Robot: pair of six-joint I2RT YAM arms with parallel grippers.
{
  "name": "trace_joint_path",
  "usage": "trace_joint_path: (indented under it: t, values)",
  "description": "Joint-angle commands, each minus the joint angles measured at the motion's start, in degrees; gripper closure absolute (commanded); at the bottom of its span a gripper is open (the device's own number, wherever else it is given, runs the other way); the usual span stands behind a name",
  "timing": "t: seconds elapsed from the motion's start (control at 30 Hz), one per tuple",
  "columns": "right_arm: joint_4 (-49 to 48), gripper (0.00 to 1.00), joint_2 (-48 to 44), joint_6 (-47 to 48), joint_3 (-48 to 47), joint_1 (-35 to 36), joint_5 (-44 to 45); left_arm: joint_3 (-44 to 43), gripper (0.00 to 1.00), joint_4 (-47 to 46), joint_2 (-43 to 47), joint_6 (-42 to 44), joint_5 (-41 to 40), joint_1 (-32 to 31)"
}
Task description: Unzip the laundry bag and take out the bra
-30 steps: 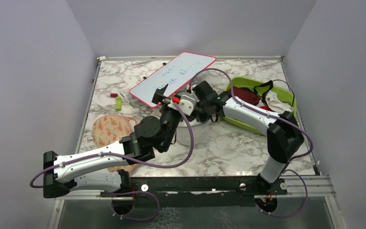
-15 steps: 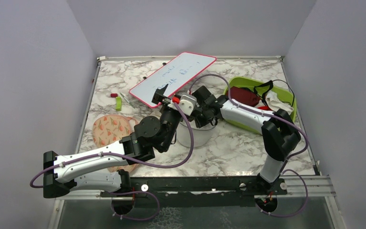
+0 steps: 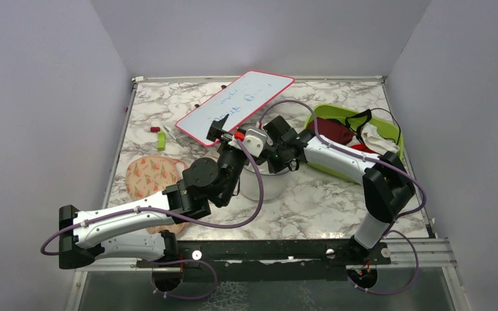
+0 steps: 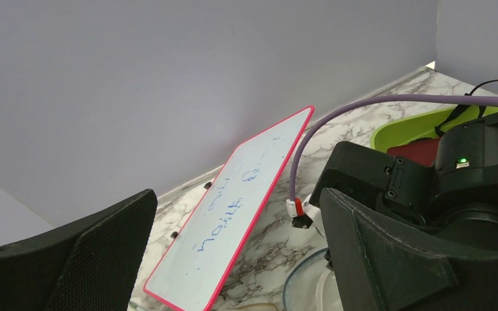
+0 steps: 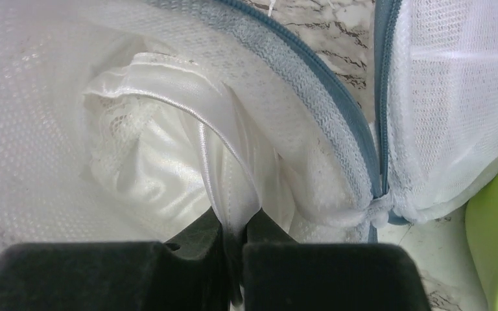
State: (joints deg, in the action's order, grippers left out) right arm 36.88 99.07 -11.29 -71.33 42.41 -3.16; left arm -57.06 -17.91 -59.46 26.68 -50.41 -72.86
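Near edge: I am seeing both arms reaching in from their bases toward mid-desk, with a peach floral pouch lying flat beside the left arm. The laundry bag is sitting at the centre of the desk, where the two wrists are meeting, its blue-grey zip lying parted. The right tool is reaching inside the bag, fingers pinching together on a fold of the bra, which is showing white and satiny with a lace edge, down in the mesh. The left tool is hanging near the bag's far-left side, fingers spread wide and gripping nothing. Beyond the bag, a green tray is holding a maroon garment. A pink-rimmed whiteboard is lying farthest back.
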Motion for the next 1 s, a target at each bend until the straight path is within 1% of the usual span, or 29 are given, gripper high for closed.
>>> trace_joint_path:
  t: [0.0,0.17,0.37,0.6,0.8,0.97]
  values:
    - [2.9,0.99,-2.6,-0.9,-2.7,0.4,-2.3,-0.8,0.08,0.1,0.8,-0.6,0.8,0.2]
    - [5.2,0.99,-6.3,-1.6,-4.8,0.4,-2.2,-0.8,0.08,0.3,0.6,-0.8,1.0,0.1]
    - [3.4,0.99,-11.7,-3.5,-5.2,0.4,-3.2,-0.8,0.08,0.4,0.6,-1.0,1.1,0.1]
    - [-5.0,0.99,-15.9,-5.7,-1.0,0.4,0.0,-0.9,0.08,0.6,0.6,-1.4,1.2,0.2]
    - [-15.5,0.99,-18.6,-8.2,4.2,0.4,1.3,-0.9,0.08,0.6,0.7,-1.4,1.2,0.2]
    - [-15.8,0.99,-20.1,-9.6,3.4,0.4,3.1,-0.9,0.08,0.6,0.8,-1.2,0.9,0.2]
